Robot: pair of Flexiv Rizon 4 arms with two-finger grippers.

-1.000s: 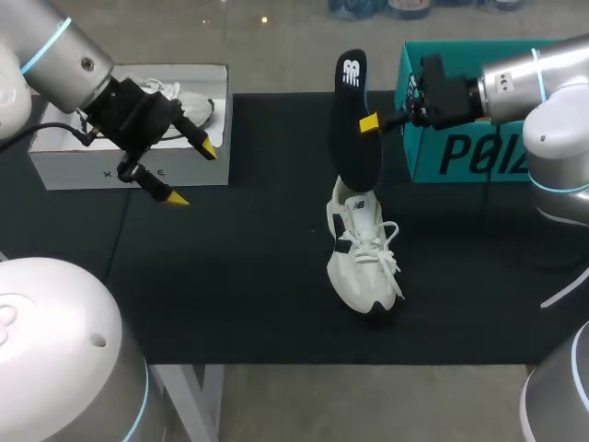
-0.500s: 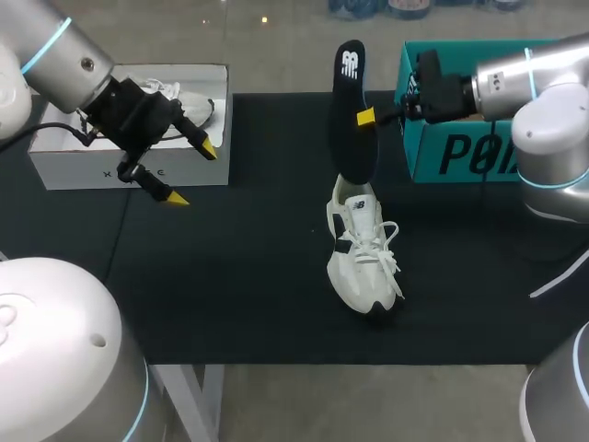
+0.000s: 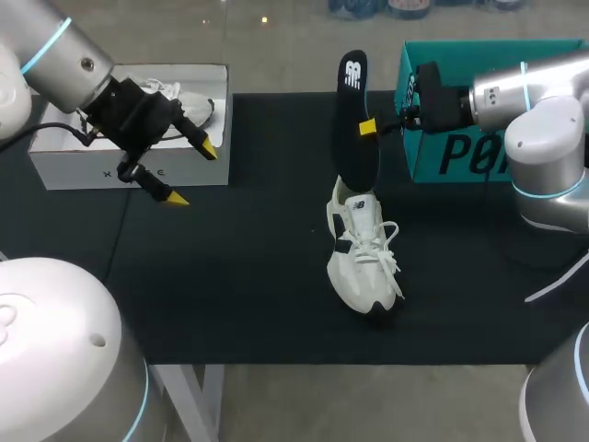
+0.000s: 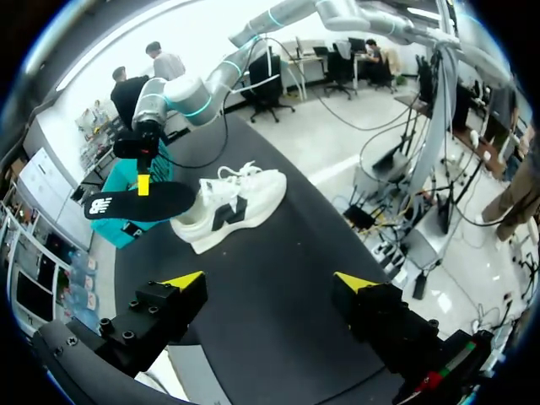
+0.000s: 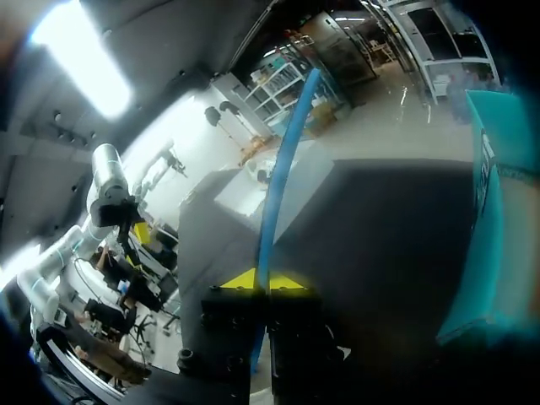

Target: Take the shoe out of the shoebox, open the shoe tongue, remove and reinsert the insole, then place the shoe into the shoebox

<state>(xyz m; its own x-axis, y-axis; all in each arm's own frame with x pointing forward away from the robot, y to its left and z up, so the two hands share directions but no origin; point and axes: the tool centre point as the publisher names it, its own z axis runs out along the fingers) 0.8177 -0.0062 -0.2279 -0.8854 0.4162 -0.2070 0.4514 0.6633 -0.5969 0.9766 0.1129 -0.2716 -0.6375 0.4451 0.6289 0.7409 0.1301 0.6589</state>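
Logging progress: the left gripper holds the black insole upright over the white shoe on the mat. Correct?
Not quite: the right gripper holds the black insole upright over the white shoe on the mat; the left gripper is open and empty. The head view shows it.

Open mat (image 3: pixel 248 267) beside shoe (image 3: pixel 361 262)

Your right arm (image 3: pixel 529 87) covers part of the teal shoebox (image 3: pixel 421 158) at two o'clock, which is cut off at the view's edge; your left arm (image 3: pixel 64 60) hides much of the white box (image 3: pixel 83 170) at ten o'clock and the shoe (image 3: pixel 198 109) inside, and the insole (image 3: pixel 354 129) screens the white sneaker's (image 3: pixel 361 253) heel opening.
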